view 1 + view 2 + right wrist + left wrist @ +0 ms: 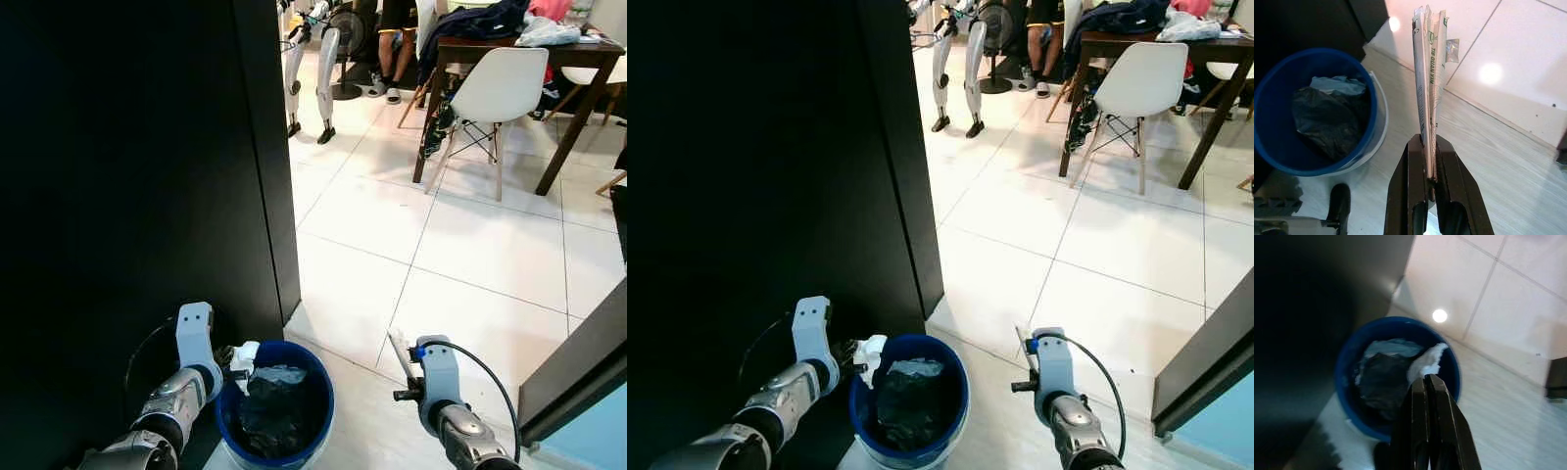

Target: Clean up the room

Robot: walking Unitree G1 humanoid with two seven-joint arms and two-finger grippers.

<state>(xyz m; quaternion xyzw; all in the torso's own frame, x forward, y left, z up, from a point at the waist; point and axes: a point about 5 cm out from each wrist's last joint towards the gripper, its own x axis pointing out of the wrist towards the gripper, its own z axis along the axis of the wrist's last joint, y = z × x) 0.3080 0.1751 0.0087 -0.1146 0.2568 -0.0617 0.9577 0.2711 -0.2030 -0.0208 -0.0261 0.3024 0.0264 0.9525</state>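
A blue bucket lined with a black bag stands on the floor at the foot of a black cabinet. My left gripper hovers at the bucket's left rim, shut on a crumpled white tissue that hangs over the opening. My right gripper is to the right of the bucket, shut on a flat printed paper packet that sticks up from its fingers; the same packet stands above the tiles in the left eye view.
The tall black cabinet takes up the left side. A dark door edge juts in at lower right. Farther off are a white chair, a dark table piled with clothes, a seated person's legs and another robot's legs.
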